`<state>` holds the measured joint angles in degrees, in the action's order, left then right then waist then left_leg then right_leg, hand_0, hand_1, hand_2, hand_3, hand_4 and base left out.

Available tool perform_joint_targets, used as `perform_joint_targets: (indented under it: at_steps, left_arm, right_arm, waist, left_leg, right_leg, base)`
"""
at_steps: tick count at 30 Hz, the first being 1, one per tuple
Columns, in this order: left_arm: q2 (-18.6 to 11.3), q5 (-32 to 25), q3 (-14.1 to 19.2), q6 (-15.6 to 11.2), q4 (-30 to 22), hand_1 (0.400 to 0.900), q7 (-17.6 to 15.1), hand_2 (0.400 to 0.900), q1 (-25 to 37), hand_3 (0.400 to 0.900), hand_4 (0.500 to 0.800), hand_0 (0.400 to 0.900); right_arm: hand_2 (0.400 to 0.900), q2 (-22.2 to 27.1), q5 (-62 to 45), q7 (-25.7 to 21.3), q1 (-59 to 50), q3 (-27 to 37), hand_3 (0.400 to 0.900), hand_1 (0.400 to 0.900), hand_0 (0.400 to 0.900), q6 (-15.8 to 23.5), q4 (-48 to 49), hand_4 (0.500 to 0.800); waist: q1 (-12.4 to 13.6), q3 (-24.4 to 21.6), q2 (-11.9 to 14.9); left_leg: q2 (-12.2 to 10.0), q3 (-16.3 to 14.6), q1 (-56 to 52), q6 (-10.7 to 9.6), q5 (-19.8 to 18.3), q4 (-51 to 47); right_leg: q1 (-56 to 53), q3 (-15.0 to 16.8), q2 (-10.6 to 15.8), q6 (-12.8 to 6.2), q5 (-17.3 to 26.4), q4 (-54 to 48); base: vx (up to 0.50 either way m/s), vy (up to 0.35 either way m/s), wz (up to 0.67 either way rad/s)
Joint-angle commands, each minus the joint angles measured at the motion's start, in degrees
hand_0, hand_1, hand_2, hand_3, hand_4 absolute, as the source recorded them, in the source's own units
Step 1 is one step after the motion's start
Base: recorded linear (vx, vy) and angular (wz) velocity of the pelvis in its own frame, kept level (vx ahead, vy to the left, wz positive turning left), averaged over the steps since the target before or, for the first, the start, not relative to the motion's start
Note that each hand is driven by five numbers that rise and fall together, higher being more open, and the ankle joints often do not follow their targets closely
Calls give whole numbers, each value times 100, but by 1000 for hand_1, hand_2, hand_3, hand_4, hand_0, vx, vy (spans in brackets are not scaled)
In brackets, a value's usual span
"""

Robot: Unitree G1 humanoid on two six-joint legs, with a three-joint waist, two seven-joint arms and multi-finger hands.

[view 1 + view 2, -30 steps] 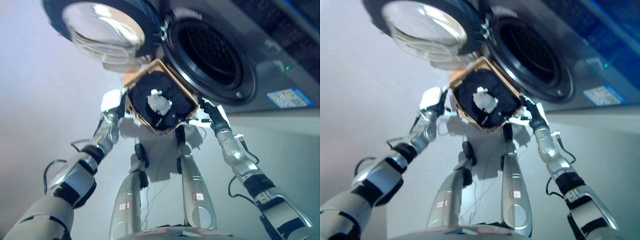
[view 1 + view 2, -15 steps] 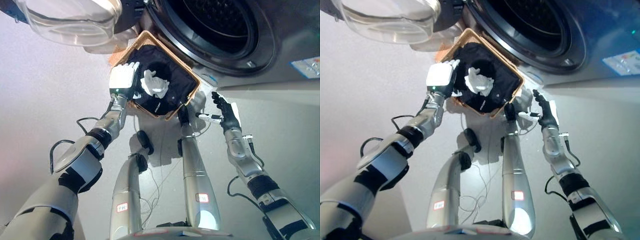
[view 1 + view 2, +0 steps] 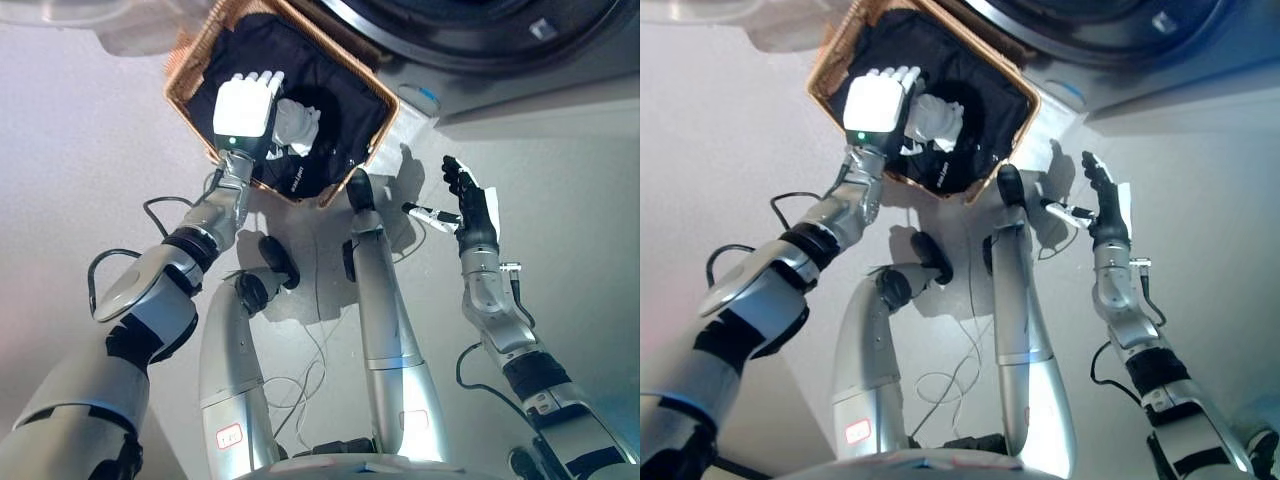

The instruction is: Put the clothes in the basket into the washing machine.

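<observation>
Left eye view: black clothes [image 3: 330,90], white garment [image 3: 297,122].

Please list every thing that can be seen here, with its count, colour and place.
basket: one, brown wicker, on the floor below the washing machine
dark clothes: black, filling the basket; count cannot be told
white cloth: one, white, on the dark clothes
washing machine: one, grey, top edge
floor: light grey
left hand: one, over the basket beside the white cloth
right hand: one, open, above the floor right of the basket
</observation>
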<state>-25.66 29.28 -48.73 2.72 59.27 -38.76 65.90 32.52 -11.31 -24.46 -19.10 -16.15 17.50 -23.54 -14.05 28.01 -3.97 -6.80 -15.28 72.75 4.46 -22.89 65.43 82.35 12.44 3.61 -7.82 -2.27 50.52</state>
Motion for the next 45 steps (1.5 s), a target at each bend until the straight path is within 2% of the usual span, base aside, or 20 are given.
perform_joint_targets:
  at_steps: [1,6,8,9,16,22,31,34,36,38,42,43,44,45]
  left_arm:
    - [-218,142,195,39,58,900,-327,900,76,900,800,900]
    - [-326,206,145,49,155,900,-221,900,67,900,800,900]
    - [-316,212,167,63,193,627,-165,627,24,627,636,627]
    - [-314,227,157,71,211,400,-146,400,24,400,500,400]
    - [-288,209,170,-3,129,400,-133,400,-48,400,500,400]
    - [-242,50,224,-115,146,400,-96,400,-121,400,500,400]
    - [-262,-125,353,-261,162,400,3,400,-225,400,500,400]
    - [-248,-395,508,-389,143,400,110,400,-360,400,500,400]
    - [-188,-809,701,-526,119,400,280,400,-520,400,500,400]
    - [-63,-1915,1159,-848,38,400,641,400,-726,400,500,400]
    - [127,-3887,2077,-1122,-32,400,1100,400,-828,400,500,400]
    - [172,-4265,2271,-1151,-65,400,1106,400,-796,400,500,400]
    - [215,-4655,2430,-1219,9,400,1266,400,-745,400,500,400]
    - [266,-5251,2615,-1302,61,400,1464,400,-695,400,500,400]
  right_arm:
    - [900,266,-2,-312,374,177,900,900,900,420,659,800]
    - [900,285,47,-366,352,225,900,900,900,474,876,800]
    - [900,279,68,-382,394,258,900,900,900,483,876,800]
    - [900,277,93,-391,422,279,900,900,900,484,872,800]
    - [900,222,124,-395,405,306,900,900,900,516,799,800]
    - [900,181,130,-345,283,183,900,900,900,517,666,800]
    - [900,169,150,-288,262,63,900,900,900,501,492,800]
    - [900,149,140,-289,302,68,900,900,900,464,382,800]
    - [900,138,121,-260,357,100,900,900,900,401,340,800]
    - [900,92,105,-231,383,124,900,900,900,302,229,800]
    - [900,-41,100,-126,404,152,900,900,900,70,91,800]
    - [900,-90,101,-108,405,151,900,900,900,27,141,800]
    - [900,-142,85,-77,381,134,900,900,900,16,46,800]
    - [900,-162,68,-40,359,130,900,900,900,-37,7,800]
  waist:
    - [-100,-266,-32]
    - [-92,-197,46]
    - [-84,-195,63]
    - [-85,-209,66]
    - [-79,-368,68]
    - [-71,-559,8]
    - [-83,-721,-50]
    - [-67,-790,-73]
    - [-56,-813,-77]
    - [-48,-844,-86]
    - [-43,-892,-111]
    - [-57,-889,-119]
    - [-123,-884,-81]
    - [-142,-892,-89]
  left_leg:
    - [93,317,75,-112,-200,97]
    - [-11,318,434,-88,-301,437]
    - [-12,326,537,-86,-305,496]
    - [-21,324,571,-87,-303,510]
    - [31,341,541,-115,-235,378]
    - [111,376,170,-177,-47,-181]
    - [261,389,-1174,-452,579,-1787]
    - [264,443,-1691,-548,843,-2453]
    - [285,486,-2040,-596,1009,-2841]
    - [316,532,-2397,-653,1186,-3238]
    - [358,589,-3122,-741,1481,-3989]
    - [362,610,-3289,-757,1543,-4147]
    - [408,562,-3387,-753,1804,-4353]
    - [412,569,-3557,-782,1875,-4535]
  right_leg:
    - [-25,-345,-149,101,-211,227]
    - [344,-427,-262,117,-309,550]
    - [429,-449,-253,127,-332,604]
    - [465,-455,-251,130,-337,636]
    - [422,-554,-191,160,-322,529]
    - [64,-593,-107,186,-215,69]
    - [-1274,-652,55,173,180,-1386]
    - [-1810,-707,139,152,332,-1963]
    - [-2151,-753,180,141,414,-2260]
    - [-2515,-787,184,137,511,-2560]
    - [-3164,-875,183,148,579,-2973]
    - [-3290,-891,175,154,589,-3037]
    - [-3353,-911,224,186,777,-3180]
    - [-3489,-923,222,184,784,-3267]
  base:
    - [-12,-40,-6]
    - [-2,-31,-10]
    - [2,-34,1]
    - [12,-30,4]
    - [16,-12,3]
    - [49,-19,5]
    - [77,-45,8]
    - [99,-60,13]
    - [103,-71,16]
    - [104,-66,15]
    - [113,-71,12]
    - [24,-77,18]
    - [19,-78,18]
    - [26,-78,14]
